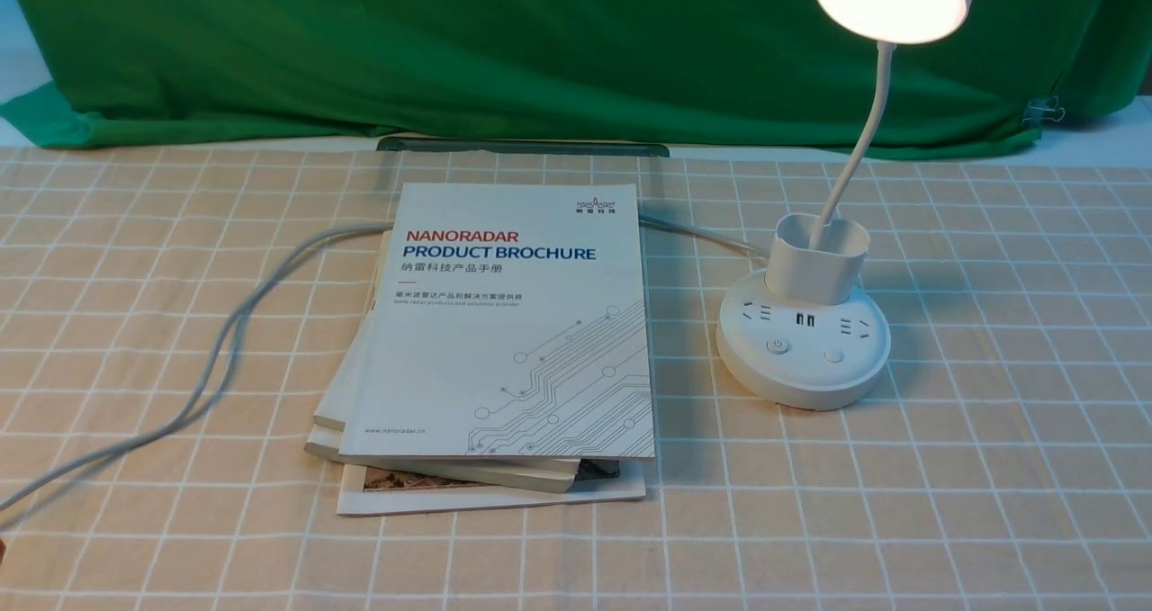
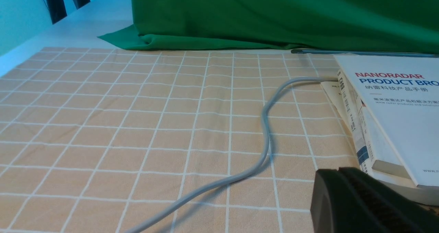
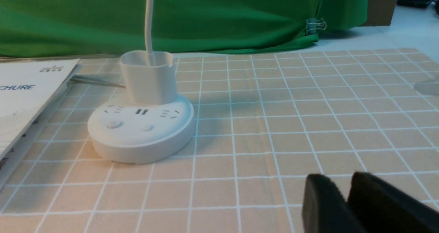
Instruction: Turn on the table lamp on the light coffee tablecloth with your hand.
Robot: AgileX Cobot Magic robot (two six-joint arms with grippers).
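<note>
Light coffee tablecloth (image 1: 945, 467) under table lamp (image 1: 804, 345), head lit; stood ahead-left of right gripper (image 3: 346, 198), fingers part open, clearly nearer than left gripper (image 2: 346, 188), pressed together.

table lamp (image 1: 804, 341): white | tablecloth (image 1: 990, 467): beige, white grid | backdrop (image 1: 540, 44): green | hand (image 3: 346, 205): black

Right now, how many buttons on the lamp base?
2, both on the front of the lamp base: a power-symbol button on its left side, a plain button on its right. None seem hidden.
</note>
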